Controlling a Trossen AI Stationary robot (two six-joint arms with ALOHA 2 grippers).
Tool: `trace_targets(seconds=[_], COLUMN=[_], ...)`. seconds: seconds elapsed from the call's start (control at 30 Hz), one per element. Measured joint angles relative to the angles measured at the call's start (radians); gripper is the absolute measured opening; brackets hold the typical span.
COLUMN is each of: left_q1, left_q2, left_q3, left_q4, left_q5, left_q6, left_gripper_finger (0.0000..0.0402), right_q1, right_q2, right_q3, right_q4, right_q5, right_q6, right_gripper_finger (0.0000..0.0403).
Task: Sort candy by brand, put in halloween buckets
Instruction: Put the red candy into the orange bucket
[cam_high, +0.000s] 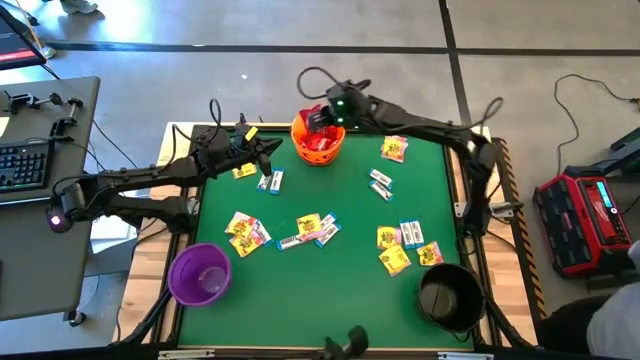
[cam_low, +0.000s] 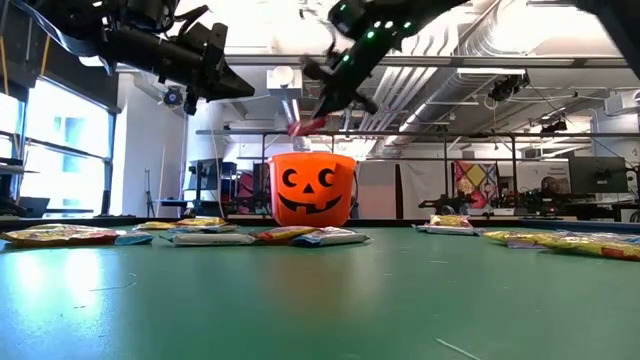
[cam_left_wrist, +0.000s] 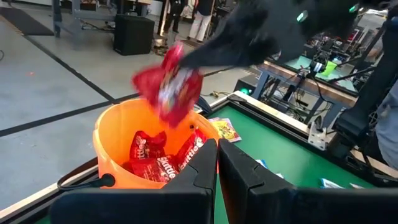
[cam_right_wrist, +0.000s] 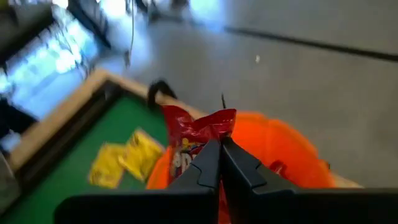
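A: From above, where does the right gripper (cam_high: 322, 118) sit?
B: Over the orange bucket (cam_high: 318, 148) at the far edge of the green table (cam_high: 340, 280); the fingers are lost against the dark wrist there. The left gripper (cam_high: 268, 150) hangs just beside the bucket, above a yellow packet (cam_high: 244, 171) and two white-blue packets (cam_high: 270, 181); the purple bucket (cam_high: 200, 275) and the black bucket (cam_high: 451, 296) stand at the near corners; mixed candy (cam_high: 310, 230) lies scattered between them.

A: And from table height?
B: The pumpkin face shows, which the overhead view hides; the right gripper (cam_low: 318, 122) hangs above the rim with a red packet (cam_low: 306, 126) at its tip; the left gripper (cam_low: 238, 90) is up and apart from the bucket, its fingers together on nothing; flat packets (cam_low: 300, 237) lie in front of the bucket.

A: The left wrist view?
B: Its own fingers (cam_left_wrist: 202, 165) are pressed shut and empty; beyond them the right arm dangles the red packet (cam_left_wrist: 169, 84) over the open bucket (cam_left_wrist: 112, 146); more red packets (cam_left_wrist: 149, 158) lie inside.

A: The right wrist view?
B: Its fingers (cam_right_wrist: 208, 163) pinch the red packet (cam_right_wrist: 196, 134) near its top, and it hangs down from them; the orange rim (cam_right_wrist: 286, 152) curves behind; yellow packets (cam_right_wrist: 124, 158) lie on the green beside it.
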Motion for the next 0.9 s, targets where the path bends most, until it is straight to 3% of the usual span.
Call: trace_targets(seconds=[0.23, 0.73, 0.9], left_q1=[0.000, 0.000, 0.000], left_q2=[0.000, 0.000, 0.000], left_q3=[0.000, 0.000, 0.000], left_q4=[0.000, -0.001, -0.002], left_q5=[-0.001, 0.006, 0.007], left_q6=[-0.001, 0.000, 0.000], left_gripper_finger=[0.0005, 0.0005, 0.0005], right_q1=[0.002, -0.026, -0.050], right_q2=[0.114, 0.147, 0.172], right_q3=[0.052, 0.054, 0.053], right_q4=[-0.117, -0.182, -0.200], right_q5=[-0.034, -0.009, -0.067], right_q6=[-0.002, 0.000, 0.006], right_gripper_finger=[0.0000, 0.0000, 0.0000])
